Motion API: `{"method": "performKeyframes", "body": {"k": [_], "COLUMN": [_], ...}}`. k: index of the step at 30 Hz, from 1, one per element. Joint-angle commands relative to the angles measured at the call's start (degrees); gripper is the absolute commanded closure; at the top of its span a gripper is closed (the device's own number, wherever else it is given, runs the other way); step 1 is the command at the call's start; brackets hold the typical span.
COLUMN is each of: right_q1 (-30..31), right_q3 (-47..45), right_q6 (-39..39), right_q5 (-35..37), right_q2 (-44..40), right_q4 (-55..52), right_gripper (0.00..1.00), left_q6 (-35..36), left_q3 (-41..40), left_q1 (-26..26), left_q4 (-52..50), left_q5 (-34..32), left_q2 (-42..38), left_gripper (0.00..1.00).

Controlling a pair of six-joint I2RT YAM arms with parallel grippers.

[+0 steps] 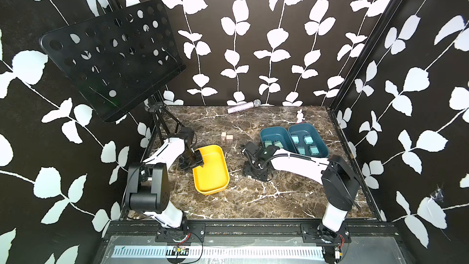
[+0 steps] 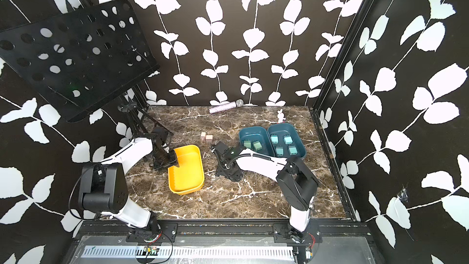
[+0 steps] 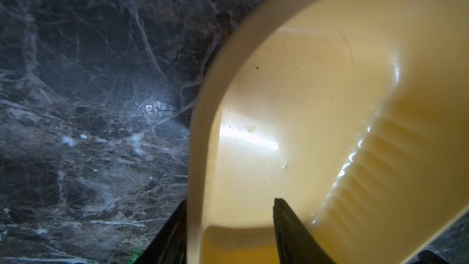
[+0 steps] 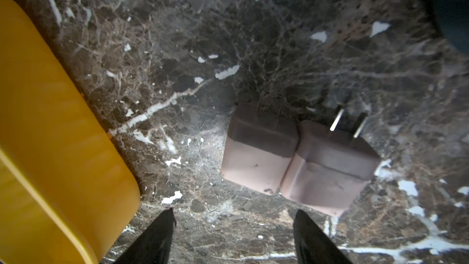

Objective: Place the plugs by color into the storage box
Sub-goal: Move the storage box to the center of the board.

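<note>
I have the dark brown marble worktop (image 1: 253,199) filling the bay. At its 9 o'clock sits the yellow plastic tray (image 1: 212,176), and at 2 o'clock the dark teal two-compartment plastic storage box (image 1: 273,130).

The left gripper (image 1: 200,161) is at the tray's 10 o'clock side. Its jaws are spread astride the rim, one finger inside and one outside, with a gap showing beside the inner one.

The right gripper (image 4: 234,210) hangs low between tray and box, its jaws spread and holding nothing, aimed toward 1 o'clock.

Just ahead of it, two pinkish-beige cube plugs (image 4: 258,158) lie touching side by side on the worktop, prongs pointing away from me. Four light blue plugs (image 1: 308,139) lie in the box's 3 o'clock compartment. Two teal-green plugs (image 1: 267,144) lie in its 9 o'clock compartment.
</note>
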Motion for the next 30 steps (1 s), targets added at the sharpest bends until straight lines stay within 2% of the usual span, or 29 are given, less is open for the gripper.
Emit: {"method": "performKeyframes", "body": {"k": [1,9,14,18,21,24,30], "right_q1": [-0.4,-2.7,-3.0,-2.4,-2.1,-2.2,-2.1], "right_q3": [0.1,0.3,5.8,10.1,11.4,10.5,10.4], "right_q6": [1.7,0.3,-3.5,-5.8,-6.6,-6.3,-7.0], "right_q5": [-0.1,0.0,0.2,0.4,0.7,0.9,2.7], "right_q2": [2.4,4.4,7.6,10.7,11.8,10.7,8.1], "right_q4": [1.0,0.4,-3.7,-7.2,-9.3,-9.4,-13.0], "right_gripper": [0.27,0.27,0.29,0.36,0.46,0.55,0.63], "left_q6": [0.5,1.1,1.4,1.1,-0.3,-2.7,-5.6], "left_q3": [-0.8,-1.2,-1.4,-1.8,-2.4,-3.0,-3.3], "left_q1": [-0.1,-0.1,-0.1,-0.3,-1.1,-3.0,-6.3], "left_q4": [-0.9,-0.5,0.2,1.2,2.4,4.1,5.9], "left_q5": [0.3,0.5,1.4,3.2,5.5,8.3,9.9], "left_q2": [-1.7,-1.6,-1.1,-0.7,-0.3,0.3,0.8], "left_gripper": [0.46,0.46,0.46,0.46,0.46,0.47,0.47]}}
